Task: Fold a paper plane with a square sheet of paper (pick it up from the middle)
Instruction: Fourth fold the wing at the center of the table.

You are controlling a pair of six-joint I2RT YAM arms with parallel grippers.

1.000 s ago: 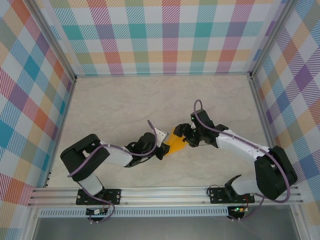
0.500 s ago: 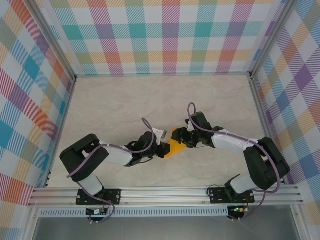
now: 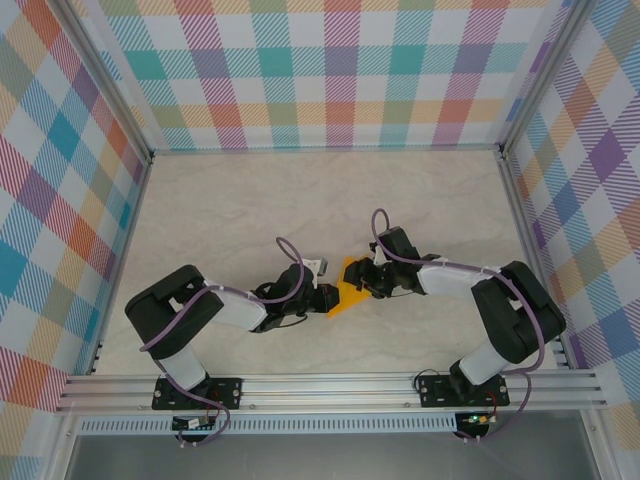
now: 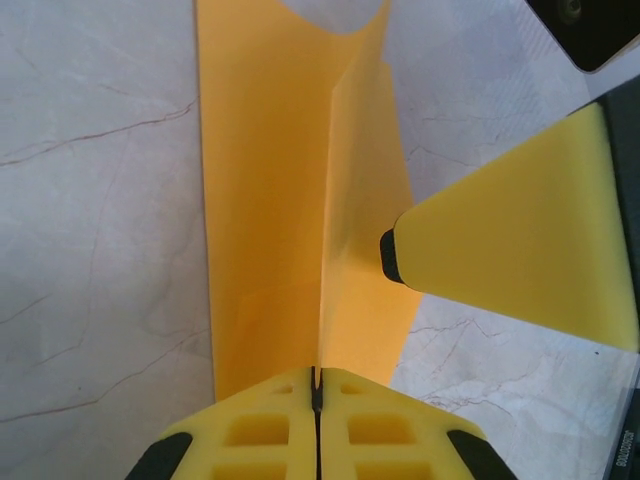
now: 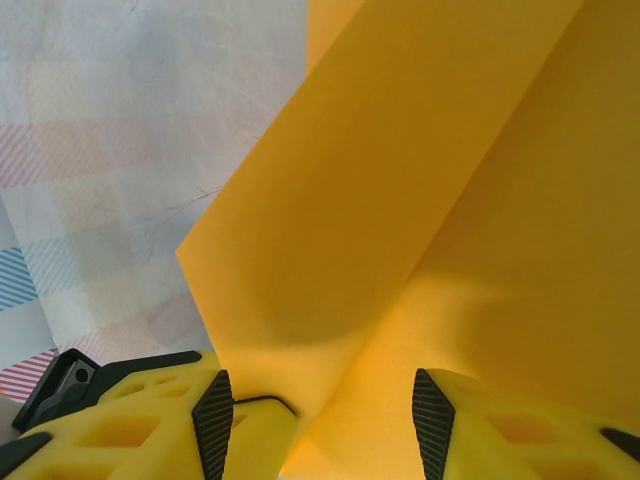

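Orange-yellow sheet of paper (image 4: 290, 200), folded, is pinched at its crease by the left gripper (image 4: 316, 390), while the right gripper (image 5: 320, 420) stands spread around it.

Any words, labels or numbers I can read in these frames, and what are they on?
None can be read.
Tiny print at the lower right edge of the left wrist view: too small to read, and I cannot tell what it stands on.
The paper: blank.

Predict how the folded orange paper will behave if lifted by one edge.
Probably floppy and light: the orange paper looks thin. Its centre crease, pinched in the shut left tool, likely stiffens it lengthwise, so it may sag less along that line.
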